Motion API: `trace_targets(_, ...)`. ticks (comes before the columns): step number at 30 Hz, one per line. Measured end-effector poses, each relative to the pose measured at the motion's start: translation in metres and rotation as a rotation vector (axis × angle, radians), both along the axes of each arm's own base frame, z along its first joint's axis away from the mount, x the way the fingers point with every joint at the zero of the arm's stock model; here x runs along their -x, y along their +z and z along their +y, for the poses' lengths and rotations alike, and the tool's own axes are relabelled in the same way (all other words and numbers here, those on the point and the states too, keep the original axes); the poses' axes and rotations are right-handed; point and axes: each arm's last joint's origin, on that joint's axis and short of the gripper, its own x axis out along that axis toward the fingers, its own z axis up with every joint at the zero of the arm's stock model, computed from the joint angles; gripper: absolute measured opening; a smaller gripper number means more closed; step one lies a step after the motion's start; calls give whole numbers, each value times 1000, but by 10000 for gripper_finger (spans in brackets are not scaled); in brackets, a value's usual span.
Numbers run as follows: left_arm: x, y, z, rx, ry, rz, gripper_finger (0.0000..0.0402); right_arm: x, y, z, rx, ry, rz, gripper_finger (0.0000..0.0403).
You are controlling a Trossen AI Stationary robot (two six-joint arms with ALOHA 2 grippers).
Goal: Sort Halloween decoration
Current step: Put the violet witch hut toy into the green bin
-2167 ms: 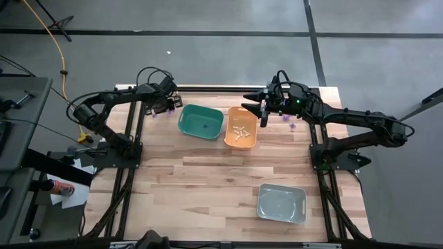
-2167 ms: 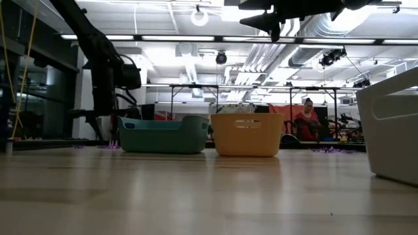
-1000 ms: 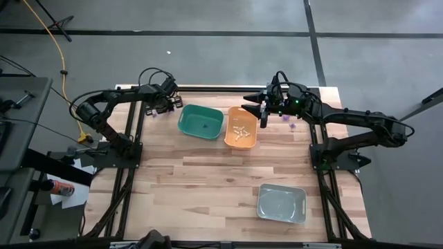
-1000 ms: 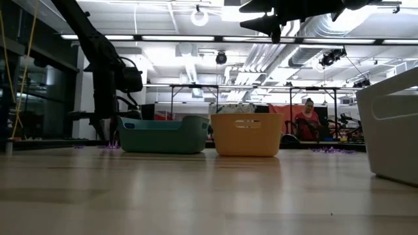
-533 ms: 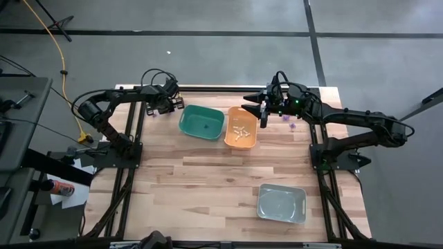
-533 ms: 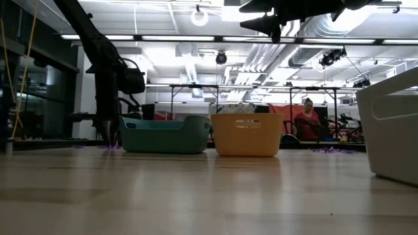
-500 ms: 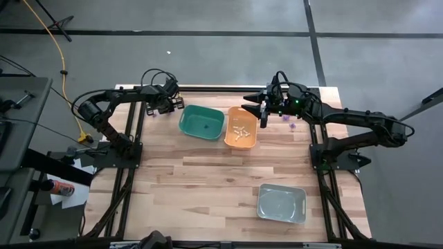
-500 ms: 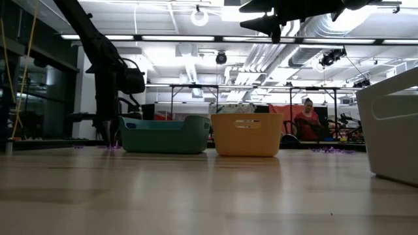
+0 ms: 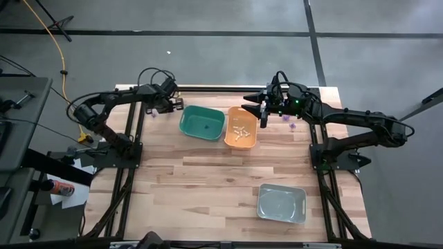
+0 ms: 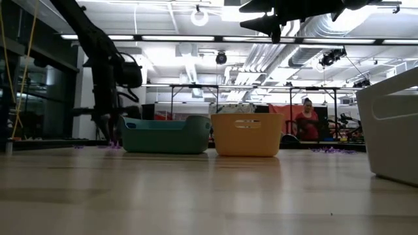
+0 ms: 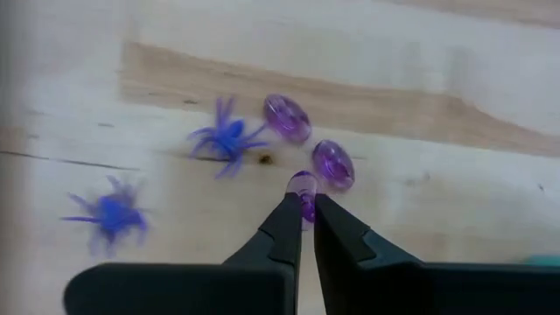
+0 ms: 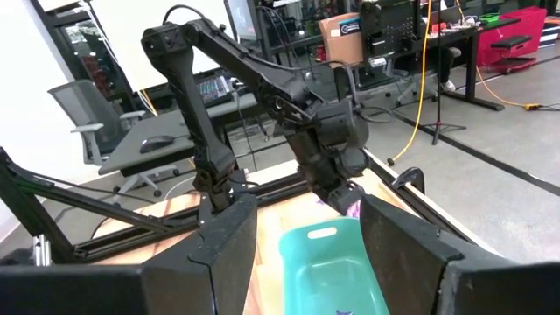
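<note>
Change since a second ago: our left gripper has drawn its fingers together at the table's far left corner, just outside the green bin; the right arm has not stirred.
Left gripper state: we have it clenched on a small purple trinket, whose rounded end pokes out from between the fingertips; how secure the pinch is we cannot tell.
Right gripper state: our right gripper hangs spread wide and empty over the far edge of the orange bin.
Where the decoration lies: two purple beads sit on the wood just beyond the pinched piece, and two purple spiders lie off to one side of them, all near one another; cream pieces rest inside the orange bin; more purple bits lie by the right arm.
Relation that matters: from our left gripper the green bin lies toward the table's middle, just beside it, so we judge the carry a short sideways one over the rim.
Long axis: the trinket seems to point along the fingers, outward from the tips.
Nearer arm: the left one is plainly nearer this purple cluster; the right is well apart from it, across both bins.
Not used: the grey bin at the near side.
</note>
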Motion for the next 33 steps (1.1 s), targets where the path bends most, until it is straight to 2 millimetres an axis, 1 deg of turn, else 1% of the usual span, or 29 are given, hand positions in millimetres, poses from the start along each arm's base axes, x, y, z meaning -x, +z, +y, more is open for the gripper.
trace_targets(3, 9, 16, -2, -41, -1, -11, 9, 0, 0, 0, 0, 0, 0, 199)
trace_targets(5, 17, 32, -4, -90, 12, -44, 9, 0, 0, 0, 0, 0, 0, 199)
trace_targets(8, 28, 61, -9, -217, 18, -127, 9, 0, 0, 0, 0, 0, 0, 199)
trace_targets(10, 32, 84, -14, -340, -31, -219, 9, 0, 0, 0, 0, 0, 0, 199)
trace_targets(13, 32, 120, -26, -516, -152, -429, 9, 0, 0, 0, 1, -1, 0, 199)
trace_targets(17, 24, 166, -49, -767, -395, -748, 9, 0, 0, 0, 3, -1, 0, 199)
trace_targets(21, 12, 202, -78, -933, -665, -1049, 9, 0, 0, 0, -2, -1, -4, 199)
trace_targets(23, 6, 213, -94, -982, -803, -1159, 9, 0, 2, 0, -16, 0, -27, 199)
trace_targets(26, -5, 220, -116, -1019, -966, -1246, 9, 0, 9, 1, -15, 36, -96, 199)
trace_targets(29, -15, 221, -133, -1086, -1088, -1258, 9, -1, 17, 6, 19, 101, -173, 199)
trace_targets(33, -28, 217, -145, -1182, -1167, -1167, 9, -3, 20, 14, 109, 150, -195, 199)
